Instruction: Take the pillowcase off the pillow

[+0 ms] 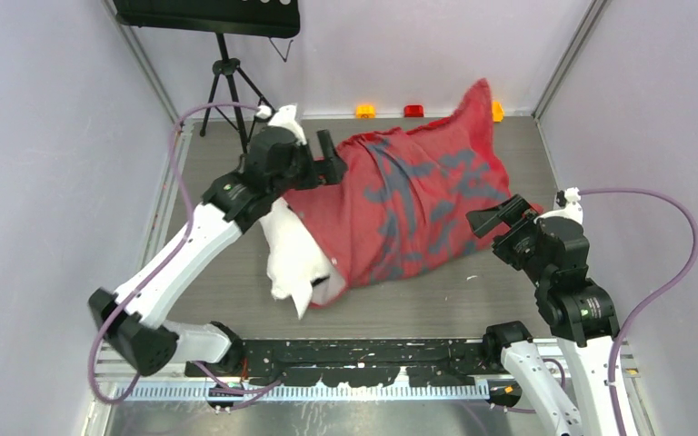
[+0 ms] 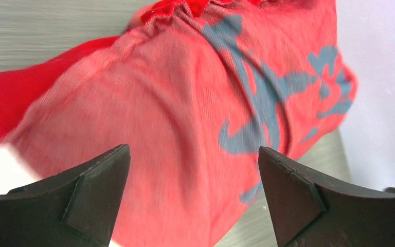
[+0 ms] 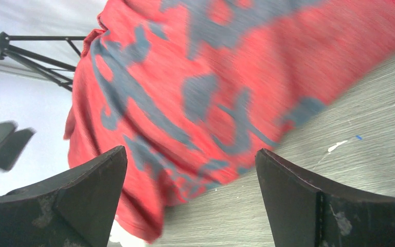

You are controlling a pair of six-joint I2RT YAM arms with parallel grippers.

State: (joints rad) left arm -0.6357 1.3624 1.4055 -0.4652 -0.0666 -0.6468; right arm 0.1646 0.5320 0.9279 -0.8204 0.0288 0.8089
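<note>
The red pillowcase (image 1: 418, 204) with dark blue figures lies across the middle of the table, one corner raised at the back right. It still covers most of the white pillow (image 1: 293, 259), whose near-left end sticks out. My left gripper (image 1: 329, 162) is open and empty at the pillowcase's left edge; the red cloth (image 2: 185, 118) lies beyond its fingers. My right gripper (image 1: 502, 216) is open and empty at the pillowcase's right side; the cloth (image 3: 211, 87) lies beyond it, over the table.
A black tripod (image 1: 227, 82) stands at the back left. Small orange and red blocks (image 1: 365, 111) sit along the back wall. White walls close in the left, back and right sides. The grey wood-grain table (image 1: 454, 300) shows in front.
</note>
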